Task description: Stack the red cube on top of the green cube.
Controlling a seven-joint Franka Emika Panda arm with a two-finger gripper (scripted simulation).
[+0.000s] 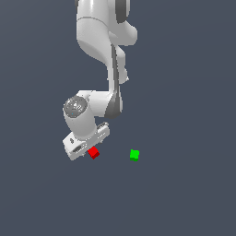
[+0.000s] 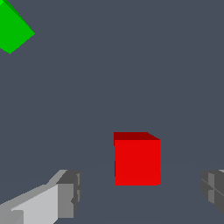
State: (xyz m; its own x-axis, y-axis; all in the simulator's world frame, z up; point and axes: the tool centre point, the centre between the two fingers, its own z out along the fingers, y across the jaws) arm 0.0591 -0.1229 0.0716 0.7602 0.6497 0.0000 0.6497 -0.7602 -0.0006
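In the exterior view the white arm bends down over the dark grey worktop (image 1: 193, 193), and its gripper (image 1: 88, 152) hangs low right beside the red cube (image 1: 93, 152), which peeks out at the hand's edge; whether anything touches it cannot be told from here. The green cube (image 1: 134, 155) sits apart, toward the exterior view's right, on the same flat surface. Nothing else shows in the room, just plain slate-coloured ground with no walls or clutter to dodge. Now the wrist view: the red cube (image 2: 137, 158) sits between the two fingers (image 2: 68, 192), which are spread wide with clear gaps on both sides, gripping nothing. The cube looks nearer one finger than the other, so my call is to centre the gripper (image 2: 140, 190) first, sink until the pads bracket the cube's side faces, then close squarely so it does not twist. The green cube (image 2: 13, 27) shows in a corner of this view, turned at an angle to the red one, so the wrist may need a rotation before placing.
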